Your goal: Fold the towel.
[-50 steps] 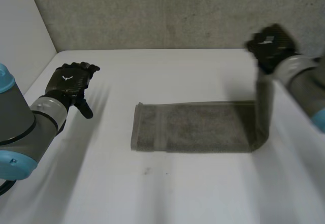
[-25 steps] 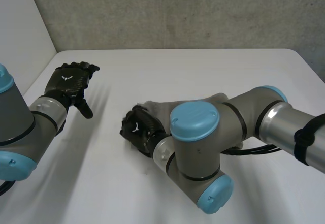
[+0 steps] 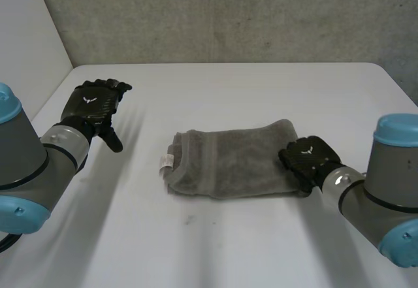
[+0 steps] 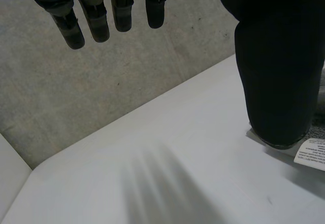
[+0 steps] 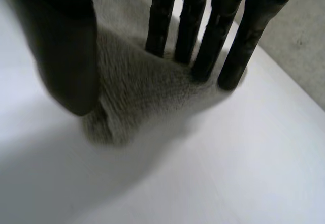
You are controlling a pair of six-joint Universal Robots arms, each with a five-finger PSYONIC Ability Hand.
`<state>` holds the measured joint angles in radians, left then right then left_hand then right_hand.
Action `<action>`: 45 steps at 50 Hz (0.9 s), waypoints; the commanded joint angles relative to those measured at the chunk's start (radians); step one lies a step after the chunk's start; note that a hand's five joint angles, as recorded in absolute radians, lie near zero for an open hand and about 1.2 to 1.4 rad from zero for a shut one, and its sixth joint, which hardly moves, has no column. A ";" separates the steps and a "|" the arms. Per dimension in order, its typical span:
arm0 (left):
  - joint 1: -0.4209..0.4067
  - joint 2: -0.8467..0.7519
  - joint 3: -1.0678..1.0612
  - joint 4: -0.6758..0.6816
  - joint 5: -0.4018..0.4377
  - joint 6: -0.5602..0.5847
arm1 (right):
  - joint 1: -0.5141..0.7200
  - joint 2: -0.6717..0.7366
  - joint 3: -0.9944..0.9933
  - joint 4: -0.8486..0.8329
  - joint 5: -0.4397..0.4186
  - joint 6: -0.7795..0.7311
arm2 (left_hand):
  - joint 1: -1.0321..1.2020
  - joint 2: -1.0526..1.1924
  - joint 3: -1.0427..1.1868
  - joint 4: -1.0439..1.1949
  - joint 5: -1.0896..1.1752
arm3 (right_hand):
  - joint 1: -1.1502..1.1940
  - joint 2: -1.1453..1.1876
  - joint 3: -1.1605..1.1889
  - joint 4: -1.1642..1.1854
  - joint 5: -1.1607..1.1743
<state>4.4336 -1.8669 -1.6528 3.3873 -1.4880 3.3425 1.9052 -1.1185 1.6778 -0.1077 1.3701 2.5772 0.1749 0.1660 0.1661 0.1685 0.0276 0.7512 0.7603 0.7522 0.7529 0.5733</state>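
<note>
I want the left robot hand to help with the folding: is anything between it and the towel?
Nothing visible. Bare white table lies between the left robot hand, which hovers open, and the towel, whose tag end faces it. The right robot hand is at the opposite end, straight fingers touching the cloth.

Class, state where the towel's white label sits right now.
In the head view, the white label sits at the towel's end facing the left hand.
</note>
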 commanded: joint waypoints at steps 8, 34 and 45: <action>-0.005 0.018 -0.005 0.000 -0.002 0.000 | 0.036 -0.007 -0.142 -0.073 -0.019 -0.120 | 0.000 0.009 0.009 0.007 -0.027 | 0.645 0.636 0.644 0.643 0.648; -0.003 0.080 0.116 -0.009 -0.006 -0.233 | 0.432 0.148 -0.531 0.079 0.061 -0.006 | 0.000 0.009 0.009 0.007 -0.027 | -0.577 -0.586 -0.578 -0.578 -0.573; -0.152 -0.102 0.221 -0.141 -0.009 -0.336 | 0.201 0.048 -0.400 0.095 0.057 0.503 | 0.027 0.036 0.036 0.033 0.000 | -0.577 -0.586 -0.578 -0.578 -0.573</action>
<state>4.3932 -1.8430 -1.4903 3.3422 -1.4936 3.0422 2.2275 -1.0720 1.2355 -0.0598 1.4346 2.8626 0.1749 0.1684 0.1684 0.1684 0.0276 0.2367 0.2491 0.2422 0.2562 0.0619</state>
